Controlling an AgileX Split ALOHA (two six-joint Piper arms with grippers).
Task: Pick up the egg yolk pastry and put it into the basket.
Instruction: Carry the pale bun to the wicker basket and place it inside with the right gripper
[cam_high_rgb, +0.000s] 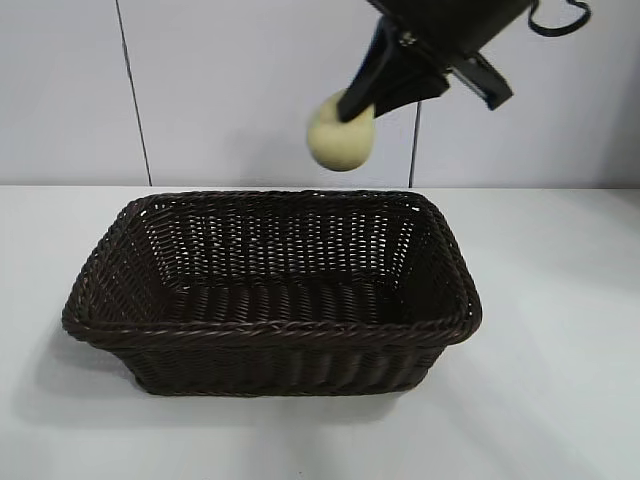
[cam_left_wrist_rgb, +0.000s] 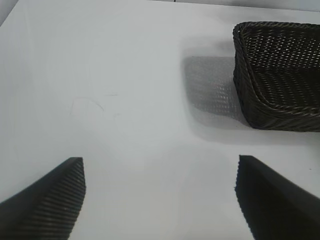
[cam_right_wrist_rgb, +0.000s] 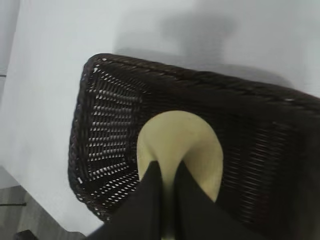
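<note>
My right gripper (cam_high_rgb: 358, 108) is shut on the egg yolk pastry (cam_high_rgb: 340, 138), a pale cream-yellow round bun, and holds it in the air above the far rim of the basket (cam_high_rgb: 270, 330). In the right wrist view the pastry (cam_right_wrist_rgb: 185, 140) hangs over the dark woven basket (cam_right_wrist_rgb: 107, 120), pinched between the two black fingers (cam_right_wrist_rgb: 147, 192). My left gripper (cam_left_wrist_rgb: 160, 172) is open and empty above the bare white table, with the basket (cam_left_wrist_rgb: 280, 75) off to one side of it.
The basket stands on a white table (cam_high_rgb: 560, 380). A white wall with dark vertical seams (cam_high_rgb: 133, 95) is behind it. The basket's inside shows nothing but weave.
</note>
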